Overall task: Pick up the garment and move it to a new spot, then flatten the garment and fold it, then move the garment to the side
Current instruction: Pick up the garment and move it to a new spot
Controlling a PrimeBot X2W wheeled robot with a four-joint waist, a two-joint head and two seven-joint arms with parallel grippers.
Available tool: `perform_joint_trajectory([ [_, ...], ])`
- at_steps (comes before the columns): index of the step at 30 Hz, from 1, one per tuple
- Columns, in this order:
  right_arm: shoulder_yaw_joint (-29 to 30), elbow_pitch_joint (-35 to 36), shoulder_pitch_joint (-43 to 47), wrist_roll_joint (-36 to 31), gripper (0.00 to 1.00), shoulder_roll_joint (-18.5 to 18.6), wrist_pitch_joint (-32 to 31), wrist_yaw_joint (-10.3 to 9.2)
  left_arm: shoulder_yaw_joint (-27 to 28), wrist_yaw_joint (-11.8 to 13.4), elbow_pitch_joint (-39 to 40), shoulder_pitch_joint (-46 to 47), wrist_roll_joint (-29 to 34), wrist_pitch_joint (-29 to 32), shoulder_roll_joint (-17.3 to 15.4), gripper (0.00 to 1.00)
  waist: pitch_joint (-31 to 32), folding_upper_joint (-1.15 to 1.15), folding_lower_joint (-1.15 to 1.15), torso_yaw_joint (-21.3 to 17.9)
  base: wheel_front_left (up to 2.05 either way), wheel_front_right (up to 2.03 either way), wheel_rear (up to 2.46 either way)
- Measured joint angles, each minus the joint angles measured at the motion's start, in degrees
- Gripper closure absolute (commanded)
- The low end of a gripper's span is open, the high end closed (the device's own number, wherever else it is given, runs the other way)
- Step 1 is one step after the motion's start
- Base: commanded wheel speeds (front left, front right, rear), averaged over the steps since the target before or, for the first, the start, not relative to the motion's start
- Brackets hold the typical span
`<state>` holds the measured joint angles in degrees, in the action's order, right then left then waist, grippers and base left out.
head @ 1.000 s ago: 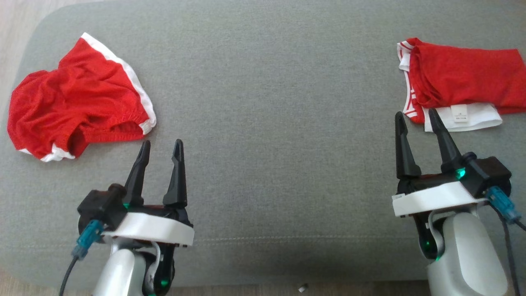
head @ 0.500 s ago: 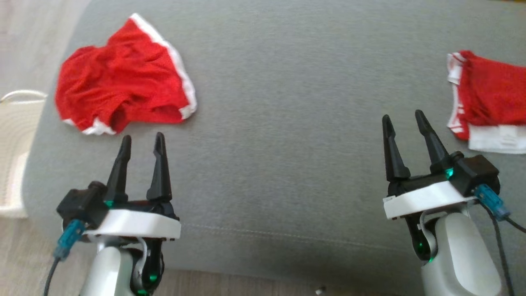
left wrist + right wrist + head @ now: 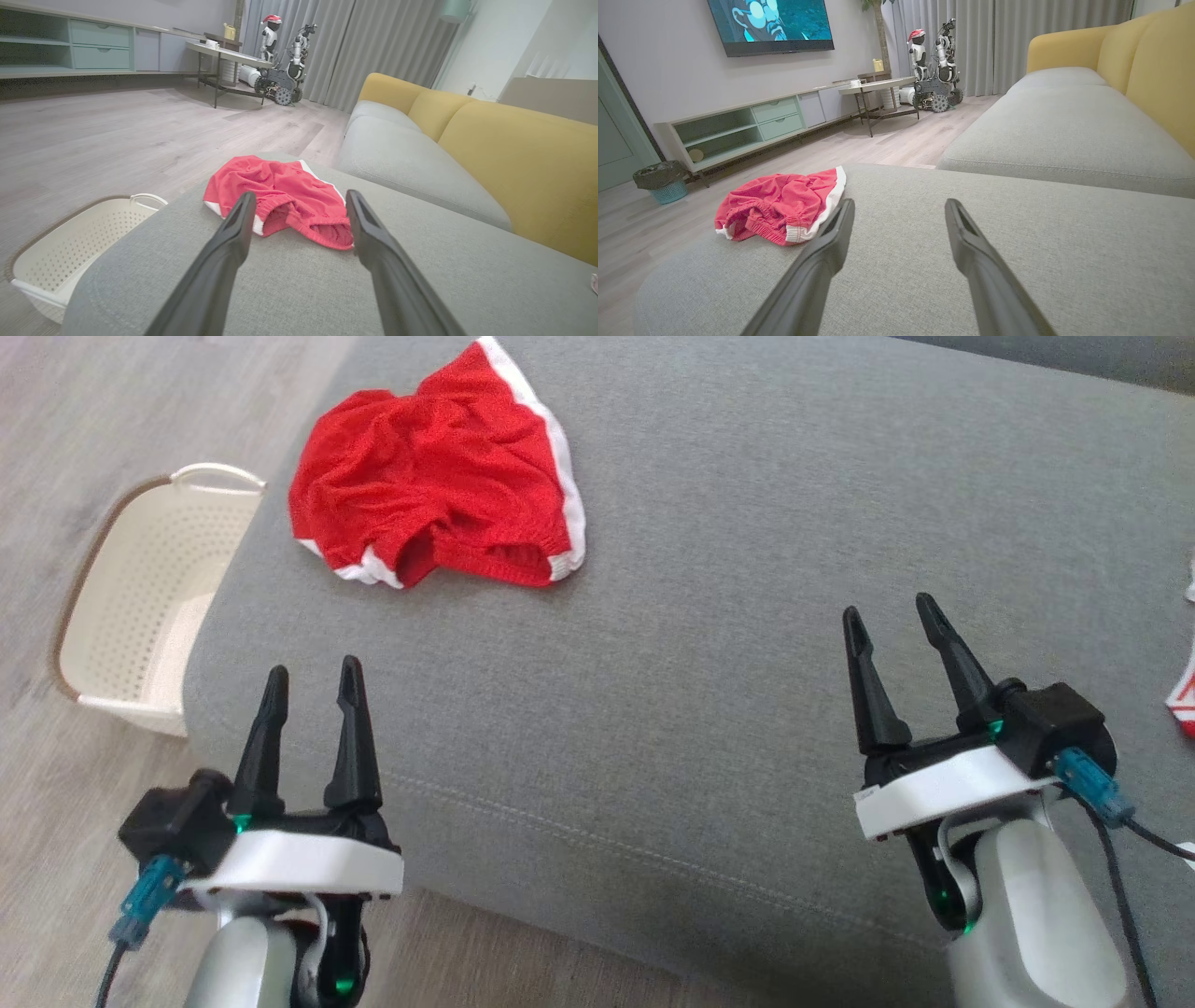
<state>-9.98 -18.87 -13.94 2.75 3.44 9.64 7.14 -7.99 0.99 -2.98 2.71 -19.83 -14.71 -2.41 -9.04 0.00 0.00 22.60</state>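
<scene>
The task looks hardly begun: the crumpled red mesh shorts with white trim (image 3: 439, 476) lie untouched near the grey fabric cushion's (image 3: 709, 569) far left corner, well apart from the left gripper (image 3: 314, 668) and right gripper (image 3: 888, 607), both spread wide and empty.

The left gripper (image 3: 314, 668) and the right gripper (image 3: 888, 607) are each showing two long, pointy black fingers (image 3: 261, 747) on a white band (image 3: 299, 863). Tiny green lights (image 3: 243, 821) are glowing. A blue plug (image 3: 147, 889) with a dark cable (image 3: 1122, 905) is sticking out beside each, above a pale grey arm (image 3: 1036, 915).
</scene>
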Motion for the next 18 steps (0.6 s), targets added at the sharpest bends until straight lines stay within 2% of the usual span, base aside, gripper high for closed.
perform_joint_trajectory([
  [5,-0.1,0.0,0.0,0.0,0.00,0.0,0.0,0.00,0.1,0.1,0.5,-0.1,-0.5,0.0,0.0,0.00,-0.4,0.00,0.00,1.0,0.00,0.00,0.00],
  [11,-0.3,0.3,-0.1,0.0,0.00,0.0,-1.0,-0.01,1.9,0.3,0.5,0.3,-1.4,0.0,0.0,0.00,-1.4,0.00,0.00,0.3,0.00,0.00,0.00],
  [18,0.6,2.9,-0.5,-0.7,0.00,0.0,-2.0,-0.01,5.4,-2.7,-3.9,5.5,-0.1,0.0,0.1,0.00,-4.0,0.00,0.00,-1.7,0.00,0.00,0.00],
])
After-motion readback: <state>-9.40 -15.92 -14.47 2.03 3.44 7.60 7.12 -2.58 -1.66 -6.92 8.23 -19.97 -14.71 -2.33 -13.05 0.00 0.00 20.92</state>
